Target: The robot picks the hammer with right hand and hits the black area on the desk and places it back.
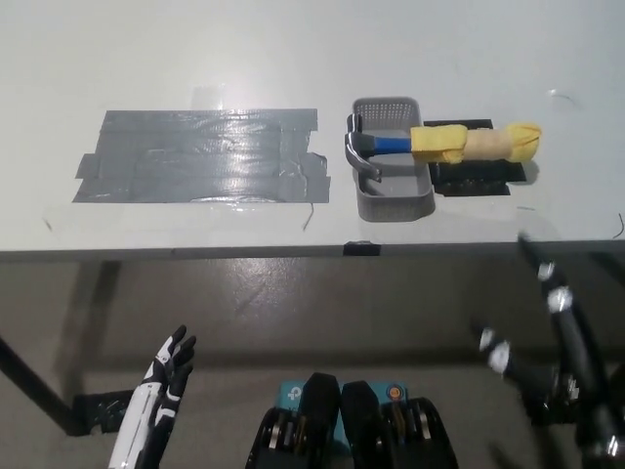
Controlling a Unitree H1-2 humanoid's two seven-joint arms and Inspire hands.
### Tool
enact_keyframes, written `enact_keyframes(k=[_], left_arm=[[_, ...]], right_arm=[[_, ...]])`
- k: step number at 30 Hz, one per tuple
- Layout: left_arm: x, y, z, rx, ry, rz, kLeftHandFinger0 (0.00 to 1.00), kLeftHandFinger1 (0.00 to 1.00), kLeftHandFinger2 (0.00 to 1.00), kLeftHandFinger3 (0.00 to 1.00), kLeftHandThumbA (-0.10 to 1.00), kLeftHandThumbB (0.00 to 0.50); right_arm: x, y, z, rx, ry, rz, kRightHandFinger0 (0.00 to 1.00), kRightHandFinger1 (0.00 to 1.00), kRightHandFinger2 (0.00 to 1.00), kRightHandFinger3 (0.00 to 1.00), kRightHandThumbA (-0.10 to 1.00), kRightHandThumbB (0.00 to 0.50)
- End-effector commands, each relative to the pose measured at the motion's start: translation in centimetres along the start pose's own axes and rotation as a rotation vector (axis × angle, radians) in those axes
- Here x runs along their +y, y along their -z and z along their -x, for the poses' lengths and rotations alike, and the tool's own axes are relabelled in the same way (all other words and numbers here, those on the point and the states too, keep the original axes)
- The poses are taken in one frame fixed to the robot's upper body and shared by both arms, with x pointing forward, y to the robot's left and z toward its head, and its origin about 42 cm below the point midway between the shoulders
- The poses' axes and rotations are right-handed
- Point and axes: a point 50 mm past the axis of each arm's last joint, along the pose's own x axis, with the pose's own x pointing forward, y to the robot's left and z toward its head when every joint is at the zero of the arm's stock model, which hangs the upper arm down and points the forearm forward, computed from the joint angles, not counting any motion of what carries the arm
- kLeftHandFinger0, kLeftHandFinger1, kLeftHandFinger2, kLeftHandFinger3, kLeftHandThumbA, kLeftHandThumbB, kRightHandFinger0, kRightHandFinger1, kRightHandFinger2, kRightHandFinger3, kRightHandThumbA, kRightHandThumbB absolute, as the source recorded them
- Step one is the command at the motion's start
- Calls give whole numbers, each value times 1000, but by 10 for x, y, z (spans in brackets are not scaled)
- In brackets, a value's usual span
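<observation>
Desk of pale, smooth, matte grey-white (293, 49), filling upper view, front edge running straight across. Patch of overlapping dark grey tape strips (200, 156), glossy and wrinkled, laid flat left of centre: presumably the "black area" to strike, padded so as to spare the surface. Perforated grey plastic basket, rectangular with rounded corners (393, 200), just right of the tape, serving as a fixed rest. Steel claw hammer with blue neck and yellow foam-wrapped handle (439, 144), head on the basket's left rim, handle overhanging its right rim above a black mat (474, 181), thus offered rightwards for an easy grip. Black right hand (547, 342), at lower right, above desk level, blurred, holding nothing; finger spread unreadable. White left hand (161, 396) resting lower left, fingers loosely apart, empty.
</observation>
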Motion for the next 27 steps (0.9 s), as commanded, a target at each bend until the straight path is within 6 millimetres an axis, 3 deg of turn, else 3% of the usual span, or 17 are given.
enact_keyframes(k=[1,5,6,14,16,21,27], left_arm=[[-1,-15,-5,-68,3,-14,1000,1000,1000,1000,951,36],[0,-17,-6,-70,2,-20,1000,1000,1000,1000,953,25],[1,-17,-5,-70,2,-21,1000,1000,1000,1000,953,25],[3,-19,-7,-77,4,-21,1000,1000,1000,1000,962,23],[3,-19,-8,-80,5,-25,1000,1000,1000,1000,973,25],[3,-20,-9,-83,10,-26,1000,1000,1000,1000,991,20],[4,-21,-11,-80,17,-34,1000,1000,1000,1000,990,36]], right_arm=[[-28,-21,-45,-66,58,234,1000,1000,1000,1000,603,219],[-37,-20,-92,-80,53,477,1000,1000,1000,1000,784,265],[-37,-20,-92,-80,54,478,1000,1000,1000,1000,788,265],[-28,-12,-158,-55,18,734,1000,1000,1000,1000,915,333],[-25,-10,-167,-37,2,756,1000,1000,1000,1000,914,338],[-16,-4,-188,18,-47,858,1000,1000,1000,1000,1000,417],[-9,-4,-203,32,-36,880,1000,1000,1000,1000,1000,396]])
